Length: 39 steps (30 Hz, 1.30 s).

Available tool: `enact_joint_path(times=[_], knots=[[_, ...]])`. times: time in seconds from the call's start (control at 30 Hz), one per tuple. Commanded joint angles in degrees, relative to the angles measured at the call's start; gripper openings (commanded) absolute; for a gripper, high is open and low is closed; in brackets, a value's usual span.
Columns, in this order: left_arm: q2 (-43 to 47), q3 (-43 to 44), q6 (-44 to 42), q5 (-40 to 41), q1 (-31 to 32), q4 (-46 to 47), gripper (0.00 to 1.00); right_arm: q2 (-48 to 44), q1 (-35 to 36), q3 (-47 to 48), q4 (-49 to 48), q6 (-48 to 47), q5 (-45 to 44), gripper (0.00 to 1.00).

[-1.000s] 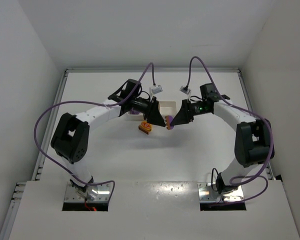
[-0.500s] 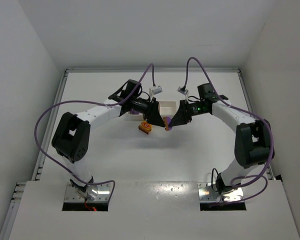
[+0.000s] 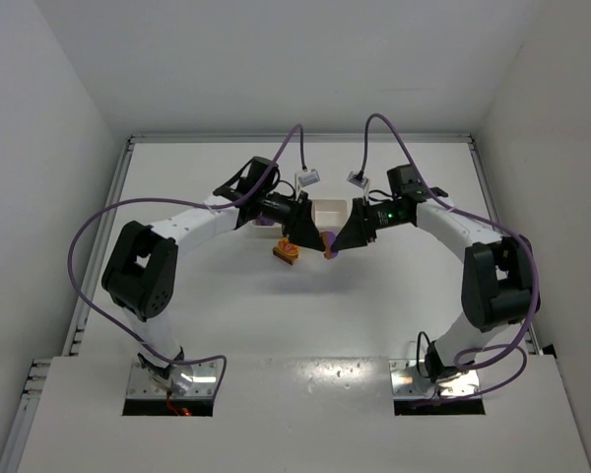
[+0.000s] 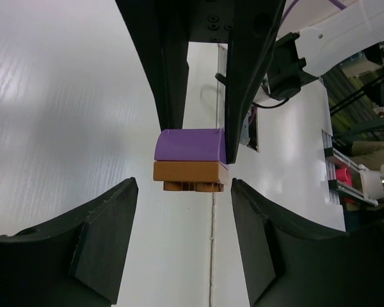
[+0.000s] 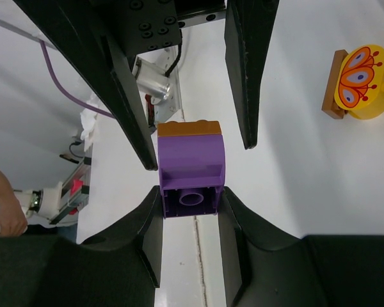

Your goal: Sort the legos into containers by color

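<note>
I note a white table (image 3: 276, 315) enclosed by plain white walls (image 3: 39, 118) left, far and right; lighting even, soft shadows on the tabletop.

No legible text or labels anywhere.

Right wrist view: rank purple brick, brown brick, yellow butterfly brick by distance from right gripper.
1. purple brick: clamped in the right gripper.
2. brown brick: attached at the purple one's far end.
3. yellow butterfly brick: lying apart, upper right.
</note>
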State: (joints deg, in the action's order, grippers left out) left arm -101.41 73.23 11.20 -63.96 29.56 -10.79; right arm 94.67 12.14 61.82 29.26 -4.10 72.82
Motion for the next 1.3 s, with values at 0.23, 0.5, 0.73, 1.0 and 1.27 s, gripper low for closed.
enact_joint_path(times=[0.23,0.5,0.73,1.0,1.27], knots=[[1.6,0.3,-1.1,-4.8,-0.3,2.3,0.59,0.1,0.5,0.4,0.0,-2.0,1.1,0.00],[1.0,1.4,-1.1,-5.5,0.2,2.3,0.50,0.6,1.0,0.4,0.0,-2.5,-0.6,0.00],[1.0,1.4,-0.6,-6.0,0.2,2.3,0.53,0.6,1.0,0.4,0.0,-2.5,-1.8,0.00],[0.0,1.4,0.0,-6.0,1.3,2.3,0.45,0.1,1.6,0.4,0.0,-2.5,-4.8,0.00],[-0.5,1.9,1.0,-6.5,1.8,2.3,0.44,-1.7,3.3,-0.1,-1.1,-2.5,-9.1,0.00]])
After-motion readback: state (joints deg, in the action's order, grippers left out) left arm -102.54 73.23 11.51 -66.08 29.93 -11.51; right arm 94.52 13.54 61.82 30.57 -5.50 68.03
